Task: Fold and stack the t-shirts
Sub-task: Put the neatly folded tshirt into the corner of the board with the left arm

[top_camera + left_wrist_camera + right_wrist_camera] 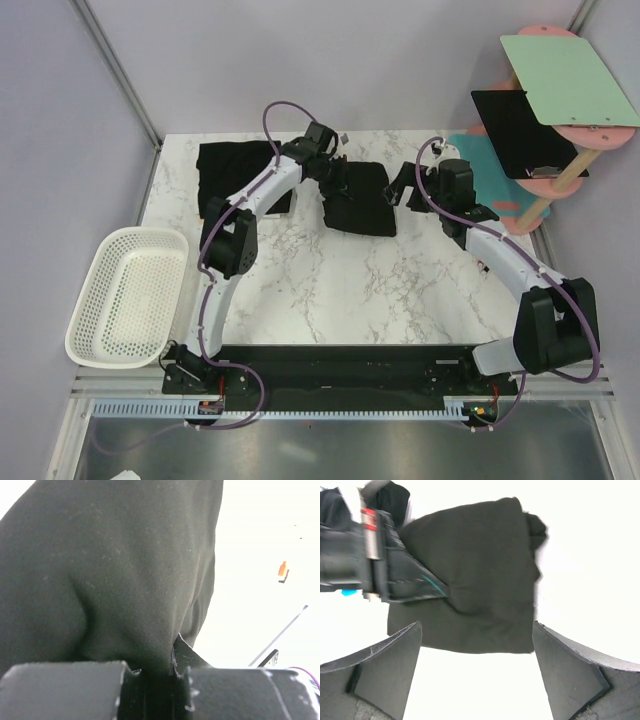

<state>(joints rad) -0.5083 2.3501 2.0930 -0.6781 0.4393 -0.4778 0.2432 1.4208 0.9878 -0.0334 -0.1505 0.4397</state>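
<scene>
A folded black t-shirt point(362, 200) lies at the back middle of the marble table. My left gripper point(338, 180) is shut on its left edge; in the left wrist view the black cloth point(115, 570) fills the left and middle of the frame and runs down between the fingers. A second black t-shirt point(232, 170) lies folded at the back left, partly under the left arm. My right gripper point(402, 186) is open and empty just right of the middle shirt. In the right wrist view the shirt point(475, 590) lies ahead of the spread fingers point(385, 665), with the left gripper on its left side.
A white perforated basket point(128, 295) sits off the table's left edge. At the back right stands a pink rack with a green board point(568, 80) and a black panel point(520, 130). The marble tabletop point(350, 290) stretches toward the arm bases.
</scene>
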